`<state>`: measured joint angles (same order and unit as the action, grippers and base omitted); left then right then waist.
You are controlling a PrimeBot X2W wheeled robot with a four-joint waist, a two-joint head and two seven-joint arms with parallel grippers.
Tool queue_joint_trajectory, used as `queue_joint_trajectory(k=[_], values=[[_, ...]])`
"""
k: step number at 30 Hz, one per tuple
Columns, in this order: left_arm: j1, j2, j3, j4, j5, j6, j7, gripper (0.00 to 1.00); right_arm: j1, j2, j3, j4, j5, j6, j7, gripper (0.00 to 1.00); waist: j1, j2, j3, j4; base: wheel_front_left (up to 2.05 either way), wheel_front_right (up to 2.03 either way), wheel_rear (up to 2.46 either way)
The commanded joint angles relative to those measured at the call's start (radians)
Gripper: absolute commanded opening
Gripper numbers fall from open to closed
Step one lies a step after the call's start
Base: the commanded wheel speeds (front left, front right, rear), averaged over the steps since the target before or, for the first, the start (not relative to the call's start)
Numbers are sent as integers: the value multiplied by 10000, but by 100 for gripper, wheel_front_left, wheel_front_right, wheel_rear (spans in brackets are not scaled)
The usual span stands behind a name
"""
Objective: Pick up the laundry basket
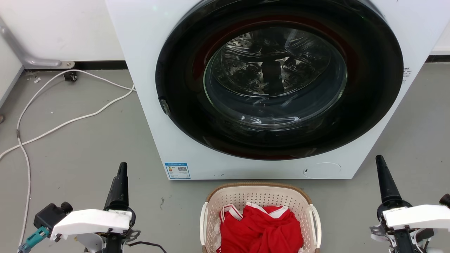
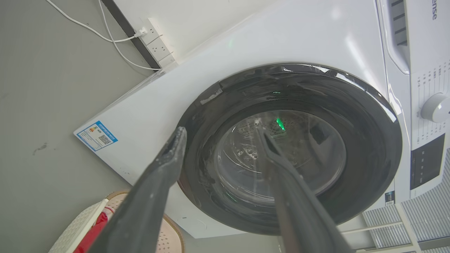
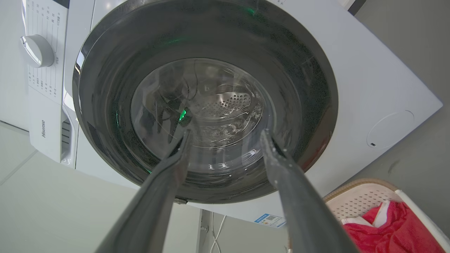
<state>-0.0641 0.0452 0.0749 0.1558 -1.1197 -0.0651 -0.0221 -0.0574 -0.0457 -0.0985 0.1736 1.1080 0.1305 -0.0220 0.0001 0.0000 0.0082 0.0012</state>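
Before the Hisense washing machine (image 1: 140, 42), laundry basket (image 1: 260, 196), blue label (image 1: 177, 170)

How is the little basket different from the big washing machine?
The laundry basket is small and low; the washing machine is far bigger. The basket holds red clothes; the machine's drum looks empty. Both are whitish and stand on the floor.

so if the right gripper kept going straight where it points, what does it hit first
Probably the washing machine's door glass: the open right gripper frames it. The laundry basket sits off to the side, outside that line. Depth is unclear.
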Motion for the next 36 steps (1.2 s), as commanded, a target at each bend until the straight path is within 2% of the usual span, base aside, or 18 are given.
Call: queue_joint_trajectory(k=[1, 13, 36], values=[[-47, 43, -20, -230, 312, 54, -83, 100, -22, -29, 37, -247, -361, 2, -79, 100, -1, 0, 2, 1, 0, 0, 0], [54, 48, -289, -561, 2490, 336, -511, 100, 163, -36, 118, -620, -2780, 3, -513, 100, -1, 0, 30, 4, 0, 0, 0], [240, 54, -653, -708, 5700, 293, -1202, 100, 438, -48, 118, -895, -5868, 2, -1206, 100, -1, 0, 99, 34, 0, 0, 0]])
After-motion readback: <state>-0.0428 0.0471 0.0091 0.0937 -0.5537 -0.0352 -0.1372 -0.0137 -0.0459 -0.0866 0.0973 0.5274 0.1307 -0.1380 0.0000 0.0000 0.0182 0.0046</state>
